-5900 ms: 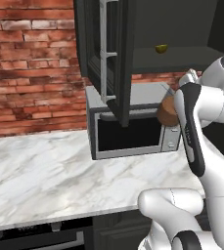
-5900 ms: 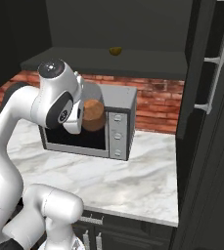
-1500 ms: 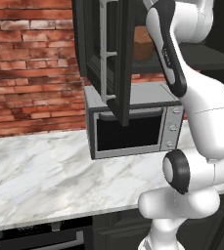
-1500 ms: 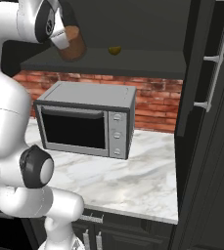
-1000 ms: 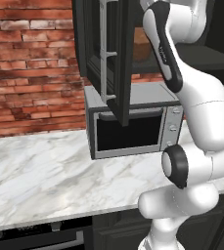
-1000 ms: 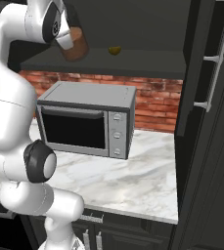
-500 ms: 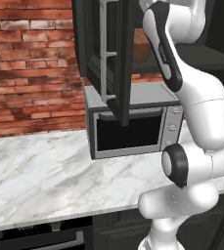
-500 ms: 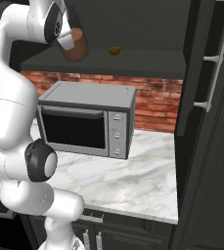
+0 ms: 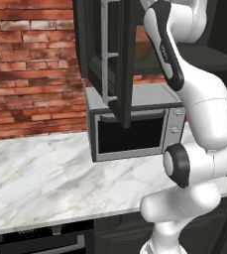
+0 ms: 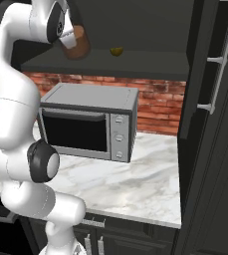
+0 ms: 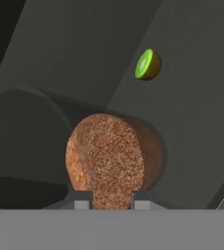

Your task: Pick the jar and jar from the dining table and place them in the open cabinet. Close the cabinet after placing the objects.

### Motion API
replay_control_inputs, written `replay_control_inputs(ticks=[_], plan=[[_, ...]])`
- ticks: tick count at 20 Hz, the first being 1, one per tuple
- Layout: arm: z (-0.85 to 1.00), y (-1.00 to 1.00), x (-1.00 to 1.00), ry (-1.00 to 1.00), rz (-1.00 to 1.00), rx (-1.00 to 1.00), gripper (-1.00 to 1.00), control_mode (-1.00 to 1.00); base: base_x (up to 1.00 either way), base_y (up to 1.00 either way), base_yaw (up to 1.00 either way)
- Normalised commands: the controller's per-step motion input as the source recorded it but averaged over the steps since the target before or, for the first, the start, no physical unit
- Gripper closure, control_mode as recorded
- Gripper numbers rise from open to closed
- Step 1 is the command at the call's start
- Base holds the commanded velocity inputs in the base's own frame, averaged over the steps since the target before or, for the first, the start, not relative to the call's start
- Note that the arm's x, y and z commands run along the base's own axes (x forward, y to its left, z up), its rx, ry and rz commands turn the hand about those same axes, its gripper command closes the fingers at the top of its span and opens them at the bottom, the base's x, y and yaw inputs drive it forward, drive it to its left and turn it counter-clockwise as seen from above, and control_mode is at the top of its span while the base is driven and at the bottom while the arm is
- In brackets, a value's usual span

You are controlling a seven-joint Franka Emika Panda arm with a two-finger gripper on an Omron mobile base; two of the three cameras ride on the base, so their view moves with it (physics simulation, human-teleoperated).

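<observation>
White arm rises from the lower left of the right base view, bends up, and reaches to the upper left of the frame. Its gripper (image 11: 112, 199) is clamped on a jar (image 11: 114, 159), held tilted.

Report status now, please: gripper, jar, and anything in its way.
Gripper shut on the reddish-brown jar, raised at the open cabinet shelf. Small fruit sits further along the shelf, apart from the jar. Microwave below.
</observation>
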Motion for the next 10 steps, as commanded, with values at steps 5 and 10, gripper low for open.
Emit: replay_control_inputs(ticks=[5, 10], plan=[[0.1, 0.0, 0.01, -0.23, 0.04, 0.0, 1.0, -1.0, 0.0, 0.0, 0.0], [0.0, 0.0, 0.01, -0.08, 0.04, 0.0, 1.0, -1.0, 0.0, 0.0, 0.0]])
